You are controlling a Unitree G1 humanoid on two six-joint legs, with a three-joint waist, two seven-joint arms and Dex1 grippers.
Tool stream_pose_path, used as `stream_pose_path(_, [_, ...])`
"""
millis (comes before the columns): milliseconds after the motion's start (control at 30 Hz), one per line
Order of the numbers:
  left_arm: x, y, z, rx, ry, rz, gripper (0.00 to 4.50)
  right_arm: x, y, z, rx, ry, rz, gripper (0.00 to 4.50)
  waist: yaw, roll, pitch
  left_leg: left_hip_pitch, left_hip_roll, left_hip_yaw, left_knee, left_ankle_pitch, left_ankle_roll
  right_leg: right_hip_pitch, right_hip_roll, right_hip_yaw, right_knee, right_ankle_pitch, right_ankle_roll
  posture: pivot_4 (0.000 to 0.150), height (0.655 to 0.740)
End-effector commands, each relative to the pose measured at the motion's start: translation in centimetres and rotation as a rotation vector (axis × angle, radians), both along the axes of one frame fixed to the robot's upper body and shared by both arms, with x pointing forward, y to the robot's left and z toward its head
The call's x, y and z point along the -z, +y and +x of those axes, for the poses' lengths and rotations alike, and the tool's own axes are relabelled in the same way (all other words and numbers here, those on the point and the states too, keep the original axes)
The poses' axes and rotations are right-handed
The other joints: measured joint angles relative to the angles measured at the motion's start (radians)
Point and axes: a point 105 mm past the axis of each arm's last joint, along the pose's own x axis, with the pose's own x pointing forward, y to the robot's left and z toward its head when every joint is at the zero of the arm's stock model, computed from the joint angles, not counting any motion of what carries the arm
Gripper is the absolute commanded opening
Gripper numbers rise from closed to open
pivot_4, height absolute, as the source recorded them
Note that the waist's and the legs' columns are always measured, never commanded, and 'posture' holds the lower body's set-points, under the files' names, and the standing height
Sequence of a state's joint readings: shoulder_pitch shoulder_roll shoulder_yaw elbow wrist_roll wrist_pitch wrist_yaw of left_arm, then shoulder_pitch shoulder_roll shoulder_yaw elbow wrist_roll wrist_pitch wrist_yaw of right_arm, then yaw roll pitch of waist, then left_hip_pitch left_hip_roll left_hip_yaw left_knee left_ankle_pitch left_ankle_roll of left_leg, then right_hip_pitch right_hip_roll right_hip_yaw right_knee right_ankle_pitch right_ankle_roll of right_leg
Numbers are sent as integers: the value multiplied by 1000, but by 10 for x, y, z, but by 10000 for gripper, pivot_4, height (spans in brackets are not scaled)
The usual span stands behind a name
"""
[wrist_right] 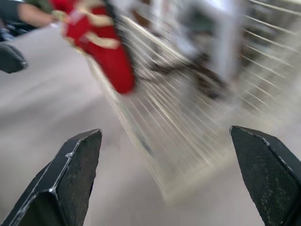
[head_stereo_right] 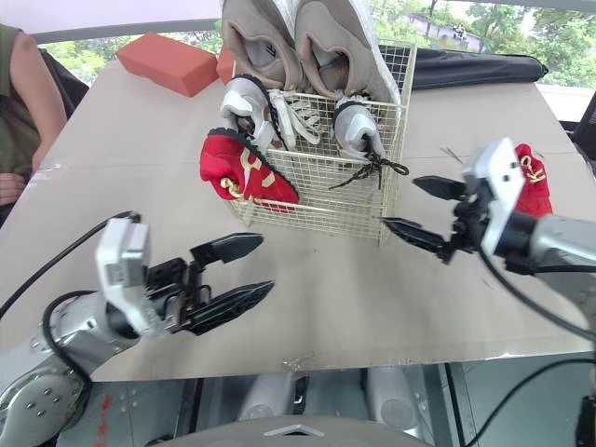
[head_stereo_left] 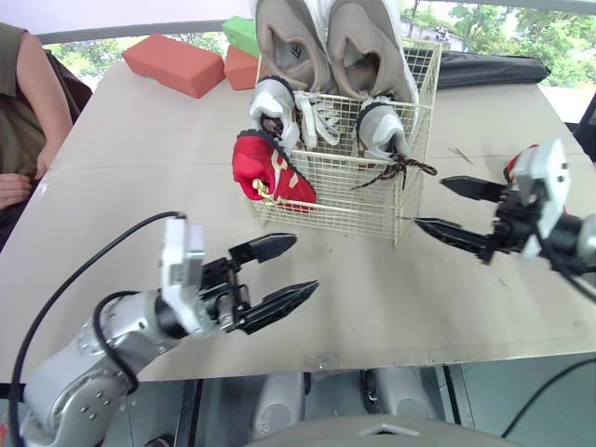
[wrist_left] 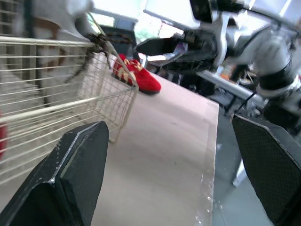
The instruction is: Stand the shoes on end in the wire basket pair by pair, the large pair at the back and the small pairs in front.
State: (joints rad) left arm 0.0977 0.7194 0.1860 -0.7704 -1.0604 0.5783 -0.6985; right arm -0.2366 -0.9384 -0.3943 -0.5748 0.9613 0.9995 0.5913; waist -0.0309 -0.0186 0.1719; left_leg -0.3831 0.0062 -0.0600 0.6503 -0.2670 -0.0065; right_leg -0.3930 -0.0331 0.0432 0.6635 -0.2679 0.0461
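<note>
**While One Red Shoe Lay Outside, Both Grippers Stood Wide**

Where your view looked down over the table, the basket stood at mid-table, toward the far side. The large pair stood on end at its back. The grey pair sat in front of them. One red shoe hung at the basket's left front corner; you could not tell whether it sat inside the wire or against it. The other red shoe lay on the table to the right, behind the right gripper.

That gripper held nothing, its fingers spread wide and pointing at the basket's right front corner. Dark laces trailed out over the wire there, close to its upper finger. Your left gripper was also empty and wide open, over the near part of the table, in front of the basket and to its left.

Two red blocks and a green block sat at the far left, behind the basket. A person sat at the table's left edge. A dark object lay along the far right edge.

Bare table ran between the two grippers and along the basket's front. The near edge was closer to you than your left gripper.
</note>
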Motion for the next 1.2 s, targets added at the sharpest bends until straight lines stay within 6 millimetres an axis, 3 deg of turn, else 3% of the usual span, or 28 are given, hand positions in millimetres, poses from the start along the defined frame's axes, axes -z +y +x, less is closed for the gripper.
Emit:
stream_pose_path(33, [-11, -19, 5, 67, -49, -7, 45000, 4, -74, 32, 328, -23, -182, 42115, 3, -1, 0, 0, 0, 0, 1, 0, 0, 0, 0, 0, 0, 0, 0, 1500, 7400])
stream_pose_path(100, [-12, -27, 7, 109, -66, 10, 45000, 14, -103, 46, 427, 5, -279, 42115, 2, 0, 0, 0, 0, 1, 2, 0, 0, 0, 0, 1, -1, 0, 0, 1500, 7400])
stream_pose_path(233, [-16, -36, 12, 131, -71, 11, 45000, 26, -137, 69, 505, 58, -377, 42115, -11, 0, 0, 0, 0, 4, 2, 0, 0, -1, 0, 4, -1, 0, 1, 1500, 7400])
stream_pose_path(333, [-22, -41, 13, 168, -81, 9, 45000, 35, -162, 88, 575, 164, -555, 42115, -16, 4, 3, 0, 1, 6, 1, 0, 0, -2, 2, 6, -1, 1, 2, 1500, 7400])
stream_pose_path(400, [-26, -42, 14, 175, -95, 5, 45000, 32, -161, 98, 532, 172, -531, 42115, -11, 4, 3, 0, 0, 7, 1, 0, 0, -3, 2, 7, 0, 1, 2, 1500, 7400])
stream_pose_path(567, [-27, -46, 14, 187, -112, 14, 45000, 26, -176, 116, 607, 198, -503, 42115, -7, 3, 4, -3, 1, 7, 2, 0, 0, -4, 0, 6, -2, 0, 3, 1500, 7400])
stream_pose_path(733, [-35, -50, 15, 187, -163, 9, 45000, 35, -187, 126, 680, 253, -513, 42115, -4, 3, 4, -10, 0, 7, 3, 2, -4, -9, -2, 4, -3, 0, 4, 1500, 7400])
stream_pose_path(833, [-35, -50, 14, 191, -186, 18, 45000, 45, -193, 125, 707, 297, -525, 33554, -3, 3, 4, -14, 0, 7, 3, 3, -5, -12, -2, 3, -2, 0, 4, 1500, 7400])
stream_pose_path(1067, [-31, -48, 10, 239, -201, 39, 45000, 43, -198, 122, 702, 301, -473, 87, -2, 4, 3, -15, 0, 8, 3, 3, -5, -13, -2, 3, -1, 1, 4, 1500, 7400])
stream_pose_path(1200, [-31, -48, 11, 247, -213, 42, 45000, 36, -199, 118, 676, 285, -413, 87, -4, 4, 3, -15, -1, 8, 3, 3, -4, -13, -3, 3, -1, 1, 5, 1500, 7400])
